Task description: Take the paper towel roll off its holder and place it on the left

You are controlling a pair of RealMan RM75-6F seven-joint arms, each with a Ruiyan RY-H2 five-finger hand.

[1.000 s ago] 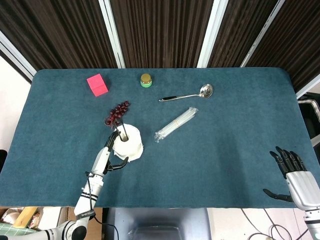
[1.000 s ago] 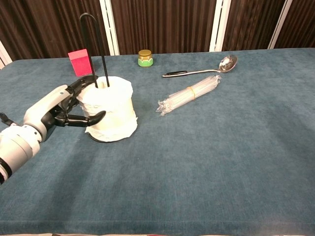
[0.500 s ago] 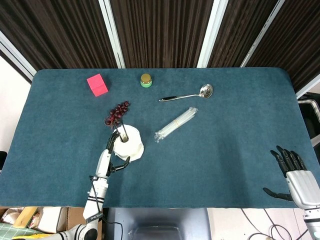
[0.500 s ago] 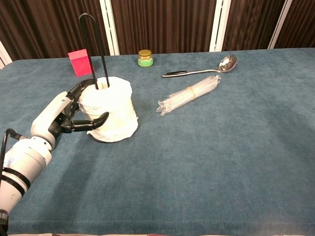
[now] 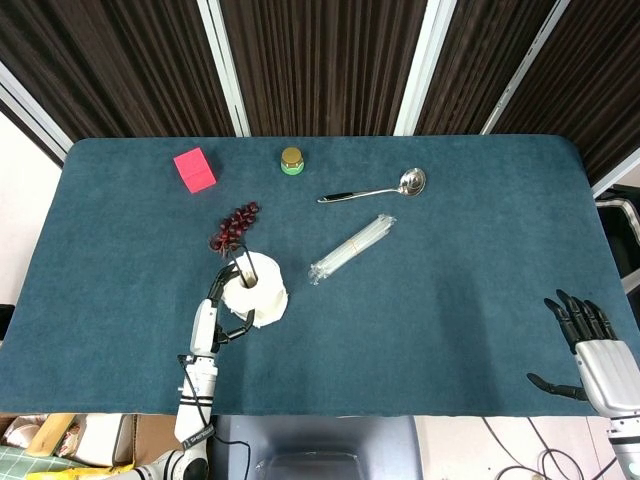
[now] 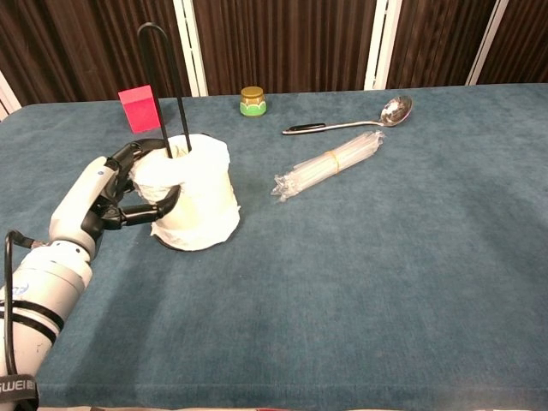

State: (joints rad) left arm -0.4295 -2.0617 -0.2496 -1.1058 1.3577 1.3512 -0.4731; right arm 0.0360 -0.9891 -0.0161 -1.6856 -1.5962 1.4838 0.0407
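Your left hand (image 6: 116,193) wraps its fingers around the paper towel roll (image 6: 195,202), which sits on its holder (image 6: 163,86) at seven o'clock on the table (image 5: 450,300). Lifting it off and setting it down left remain. Your right hand (image 5: 585,345) rests spread, empty, at four o'clock.

The left arm reaches forward over the near left part of the table, with the forearm rising from the near edge. The left hand (image 6: 103,193) is at the side of the roll (image 6: 195,201); its fingers (image 6: 137,151) curve around the top and the thumb presses the near side. The right hand (image 5: 590,345) is at the near right edge, palm down, holding nothing, fingers spread apart.
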